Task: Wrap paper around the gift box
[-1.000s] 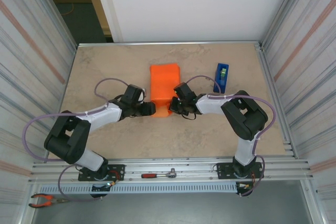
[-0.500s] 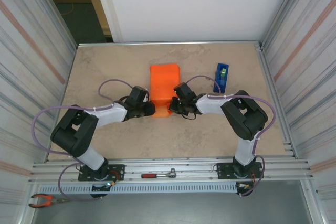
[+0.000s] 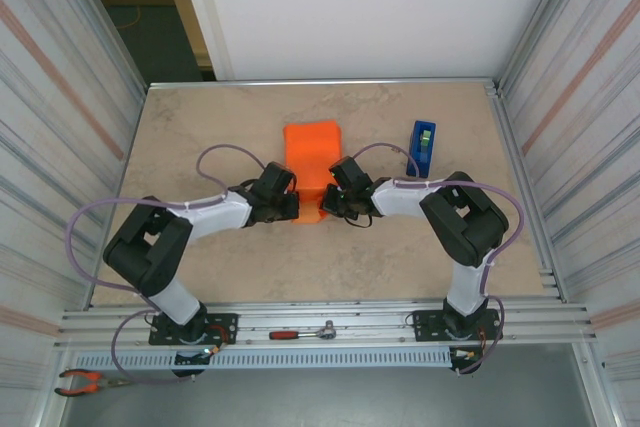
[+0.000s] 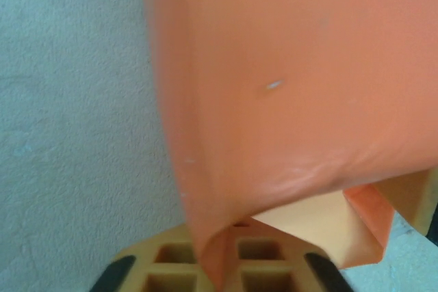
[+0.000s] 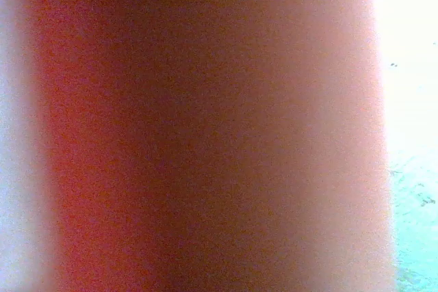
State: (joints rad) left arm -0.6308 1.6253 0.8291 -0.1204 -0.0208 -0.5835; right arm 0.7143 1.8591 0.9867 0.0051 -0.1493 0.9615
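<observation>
Edging rightward, the spread left gripper now touches the paper; right gripper: cannot tell.

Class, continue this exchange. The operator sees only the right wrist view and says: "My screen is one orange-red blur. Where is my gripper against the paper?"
Observer: From above, the right gripper sits at the near right corner of the orange paper.
Operator: And the other arm?
Observer: The left gripper is at the near left corner, opposite yours.
Operator: What does that near end look like?
Observer: The left wrist view shows it unsealed, with a folded flap showing a pale underside.
</observation>
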